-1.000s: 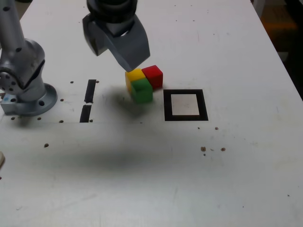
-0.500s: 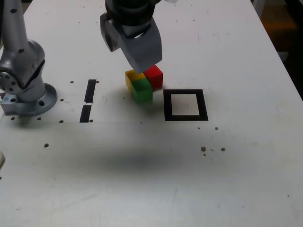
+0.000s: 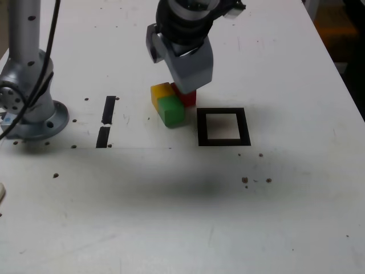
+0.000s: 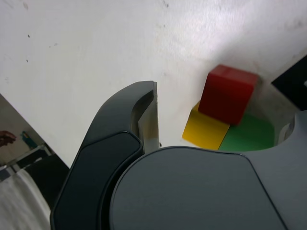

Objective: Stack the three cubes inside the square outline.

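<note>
Three cubes sit touching in a cluster on the white table, just to the exterior view's left of the square outline (image 3: pixel 223 141). The yellow cube (image 3: pixel 161 92) and the green cube (image 3: pixel 171 111) show fully; the red cube (image 3: pixel 189 99) is partly hidden behind my gripper (image 3: pixel 183 71). The gripper hangs open just above the red cube and holds nothing. In the wrist view the red cube (image 4: pixel 226 94), yellow cube (image 4: pixel 206 130) and green cube (image 4: pixel 249 137) lie between the spread fingers (image 4: pixel 144 120) of the gripper (image 4: pixel 223 111). The white centre of the outline is bare.
The arm's grey base (image 3: pixel 34 111) stands at the exterior view's left with a black cable beside it. Two short black tape strips (image 3: pixel 108 109) lie between the base and the cubes. The table's right edge (image 3: pixel 342 74) runs along the exterior view's right.
The gripper has moved to the exterior view's right, from above the yellow cube to over the red cube, staying open. The cubes have not moved.
</note>
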